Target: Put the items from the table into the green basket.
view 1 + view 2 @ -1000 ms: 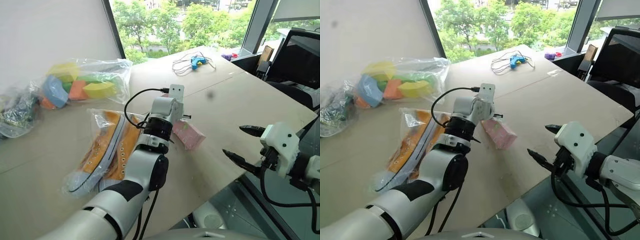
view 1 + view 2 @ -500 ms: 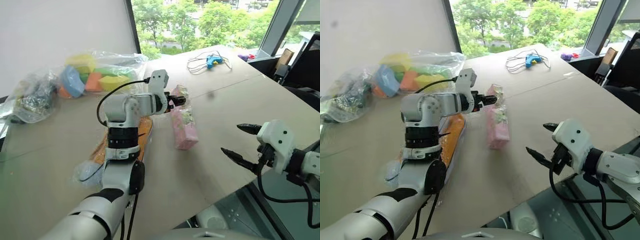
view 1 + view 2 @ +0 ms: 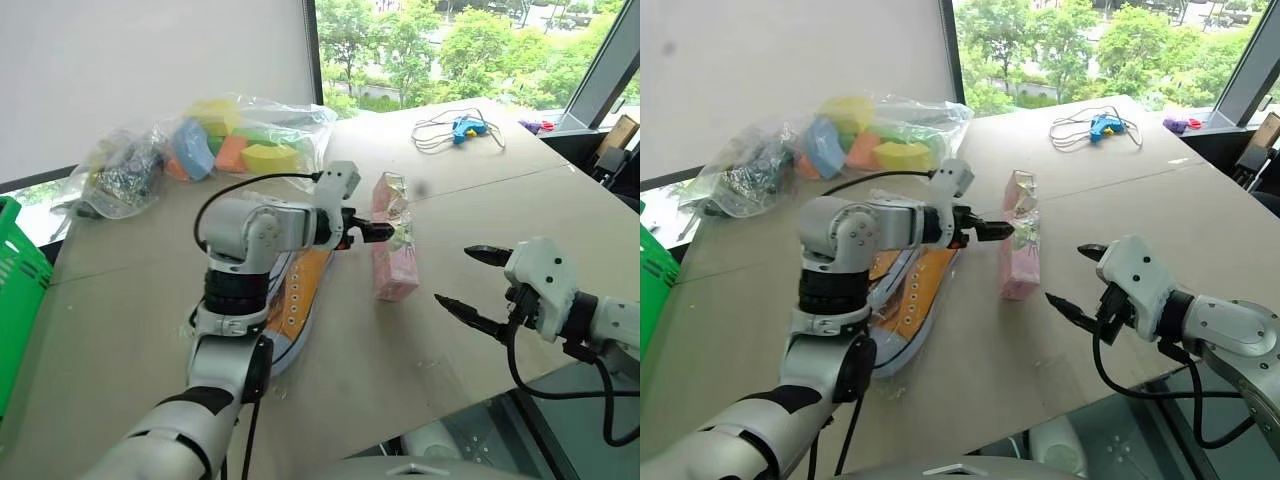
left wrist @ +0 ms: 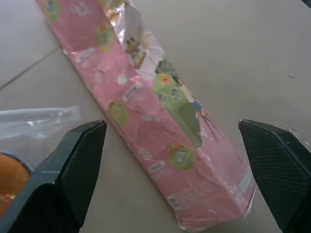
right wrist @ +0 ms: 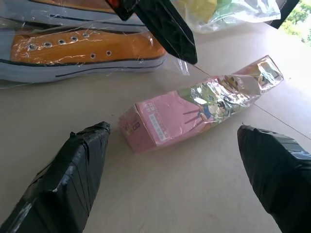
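Small printed labels on the long pink wrapped box (image 5: 167, 116) cannot be read.

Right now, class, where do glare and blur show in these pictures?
Left eye view: daylight glints off the clear bags of coloured blocks. Right wrist view: foil end of the pink box shines; near fingers soft. Left wrist view: whole picture slightly soft.

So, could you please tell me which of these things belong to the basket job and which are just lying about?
Job: pink wrapped box, bagged sneakers, bag of coloured blocks, bag of dark bits, green basket.
Lying about: blue gadget with white cable, purple bits.
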`<state>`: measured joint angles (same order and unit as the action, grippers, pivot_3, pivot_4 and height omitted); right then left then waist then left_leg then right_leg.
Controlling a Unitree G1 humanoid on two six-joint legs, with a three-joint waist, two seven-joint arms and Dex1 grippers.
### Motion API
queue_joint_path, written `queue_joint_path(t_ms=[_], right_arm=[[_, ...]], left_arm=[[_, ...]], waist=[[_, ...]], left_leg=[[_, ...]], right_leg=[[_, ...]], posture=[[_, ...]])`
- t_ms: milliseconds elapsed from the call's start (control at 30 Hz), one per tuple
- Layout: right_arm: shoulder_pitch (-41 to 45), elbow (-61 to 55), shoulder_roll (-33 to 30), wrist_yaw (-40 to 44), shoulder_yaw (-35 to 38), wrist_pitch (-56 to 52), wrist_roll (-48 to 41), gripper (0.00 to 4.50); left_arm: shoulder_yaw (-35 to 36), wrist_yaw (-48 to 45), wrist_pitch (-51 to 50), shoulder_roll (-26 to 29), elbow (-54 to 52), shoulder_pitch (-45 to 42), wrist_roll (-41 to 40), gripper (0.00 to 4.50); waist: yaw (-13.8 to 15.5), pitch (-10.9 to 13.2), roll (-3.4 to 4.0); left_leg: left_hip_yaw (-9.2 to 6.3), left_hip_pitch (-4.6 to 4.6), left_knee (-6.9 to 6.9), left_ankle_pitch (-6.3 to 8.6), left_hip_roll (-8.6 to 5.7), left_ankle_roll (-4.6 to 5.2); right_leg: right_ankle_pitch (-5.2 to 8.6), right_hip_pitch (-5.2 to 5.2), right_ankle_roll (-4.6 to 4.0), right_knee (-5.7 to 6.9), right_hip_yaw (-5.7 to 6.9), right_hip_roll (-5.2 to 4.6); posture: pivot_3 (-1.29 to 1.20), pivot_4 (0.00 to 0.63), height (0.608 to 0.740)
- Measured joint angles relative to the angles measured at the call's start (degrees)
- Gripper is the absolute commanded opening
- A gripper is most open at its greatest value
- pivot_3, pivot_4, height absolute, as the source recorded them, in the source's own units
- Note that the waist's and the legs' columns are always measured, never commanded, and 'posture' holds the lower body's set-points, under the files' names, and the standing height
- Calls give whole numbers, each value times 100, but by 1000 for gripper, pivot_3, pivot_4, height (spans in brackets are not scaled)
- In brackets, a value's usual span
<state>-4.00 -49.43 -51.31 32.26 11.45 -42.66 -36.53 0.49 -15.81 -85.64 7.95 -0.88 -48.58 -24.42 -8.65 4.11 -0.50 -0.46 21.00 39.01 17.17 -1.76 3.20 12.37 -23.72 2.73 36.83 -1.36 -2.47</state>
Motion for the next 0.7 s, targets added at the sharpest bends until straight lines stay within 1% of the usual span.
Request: queue_joint_path(t_ms=[133,267,433,500,567,600,667,700], right_arm=[[-99,-21,-2,-6,82,-71,-8,4500],[-124,-127,-1,-22,88,-115,-29,4500],[-202,-203,-1,-49,212,-210,-60,4500],[-224,-260,0,-86,280,-225,-63,4500],[-279,-336,6,-132,298,-244,-70,4500],[-303,-363,24,-144,298,-249,-74,4500],[-354,-371,61,-157,303,-250,-71,4500],[-362,-373,74,-170,302,-249,-64,4500]], left_arm=[[-363,276,121,-275,497,-45,325,4466],[-772,288,319,-480,850,-323,484,4466],[-881,230,374,-541,1130,-521,544,4466],[-1132,225,420,-400,1314,-558,679,4466],[-1311,163,527,-144,1392,-511,743,4466],[-1517,85,660,96,1346,-499,774,4466],[-1678,-5,769,381,1242,-448,843,4466],[-1748,-127,781,678,1083,-348,844,4466]], waist=[[-1,0,0],[-26,-1,3],[-87,-4,8],[-142,-7,13],[-237,-7,12],[-318,-9,14],[-397,-14,18],[-456,-14,18]], left_leg=[[0,1,0,0,1,1],[3,1,1,0,1,3],[4,1,3,0,3,5],[6,-2,3,1,2,7],[8,-3,4,1,7,7],[10,-5,4,1,9,7],[13,-15,4,1,12,7],[13,-20,4,1,13,6]], right_leg=[[-1,0,-2,2,0,3],[0,0,-2,1,-1,4],[0,1,-1,1,-2,10],[1,3,0,1,-5,14],[1,3,0,1,-10,20],[1,4,1,2,-12,21],[1,7,1,2,-23,28],[2,10,3,4,-25,30]], posture=[[-327,24,740],[-353,29,740],[-373,34,740],[-376,34,740],[-372,31,740],[-369,30,740],[-365,29,740],[-363,28,740]])
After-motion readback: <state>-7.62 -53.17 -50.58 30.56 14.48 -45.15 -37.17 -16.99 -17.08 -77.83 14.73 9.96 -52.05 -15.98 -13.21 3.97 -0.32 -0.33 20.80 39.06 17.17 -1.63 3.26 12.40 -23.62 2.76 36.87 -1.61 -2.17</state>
